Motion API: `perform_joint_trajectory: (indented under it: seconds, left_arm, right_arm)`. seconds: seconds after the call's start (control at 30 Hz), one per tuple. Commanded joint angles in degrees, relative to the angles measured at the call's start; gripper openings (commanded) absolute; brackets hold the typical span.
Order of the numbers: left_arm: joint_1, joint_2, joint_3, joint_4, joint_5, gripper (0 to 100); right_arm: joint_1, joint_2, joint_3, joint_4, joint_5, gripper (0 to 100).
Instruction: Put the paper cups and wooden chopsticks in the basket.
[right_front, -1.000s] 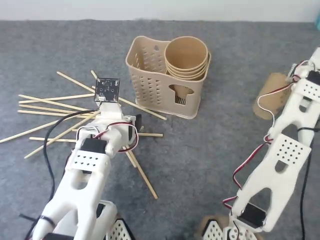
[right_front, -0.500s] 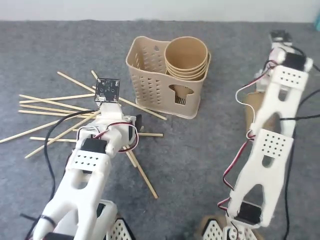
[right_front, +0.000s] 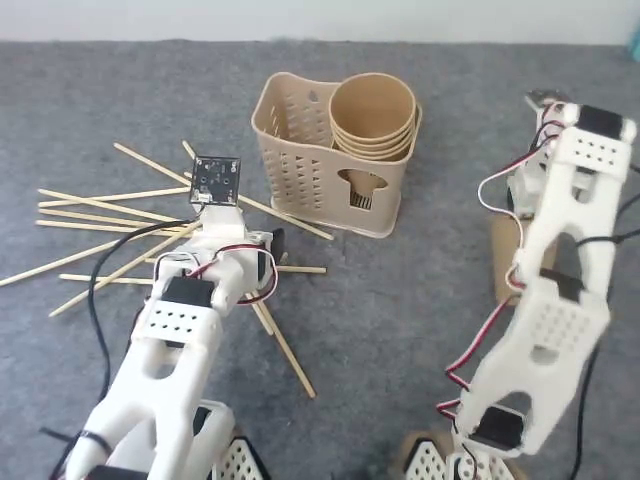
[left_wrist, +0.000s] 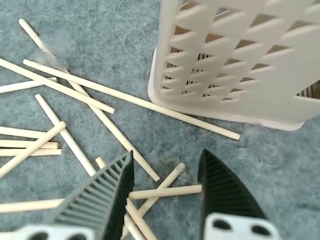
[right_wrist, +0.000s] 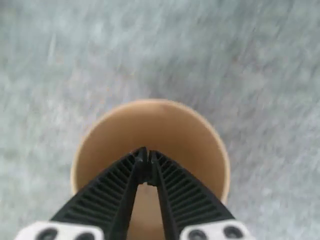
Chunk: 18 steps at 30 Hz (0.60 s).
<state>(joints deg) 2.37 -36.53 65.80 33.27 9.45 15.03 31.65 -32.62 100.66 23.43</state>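
Grey carpeted table (right_front: 400, 290) carries all items. The left arm (right_front: 180, 340) stands over the scattered chopsticks (right_front: 300, 225); the right arm (right_front: 560, 300) is at the opposite side, well apart from the basket (right_front: 300, 150). The basket is upright near the table's middle, with a stack of paper cups (right_front: 372, 105) nested in one end.

Right gripper (right_wrist: 148, 154): fingers clenched together on the rim of a single paper cup (right_wrist: 150, 125).

Left gripper (left_wrist: 167, 155): released, jaws spread above crossed chopsticks (left_wrist: 131, 99) just beside the basket (left_wrist: 240, 65). Contact with any stick cannot be determined.
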Motion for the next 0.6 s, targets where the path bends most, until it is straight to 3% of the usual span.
perform_joint_trajectory:
  seconds: [0.0, 0.33, 0.57]
  left_arm:
    - [-0.18, 0.00, -0.48, -1.41, -0.35, 20]
    - [-0.18, 0.00, -0.31, -1.32, -0.35, 20]
    - [-0.26, 0.00, -0.22, -1.23, -0.35, 20]
  right_arm:
    - [0.48, -14.99, 10.81, 2.15, 3.16, 0.9]
    - [5.41, -42.59, 40.35, -1.10, 11.78, 0.9]
    - [12.18, -61.67, 48.70, -4.88, 13.54, 2.1]
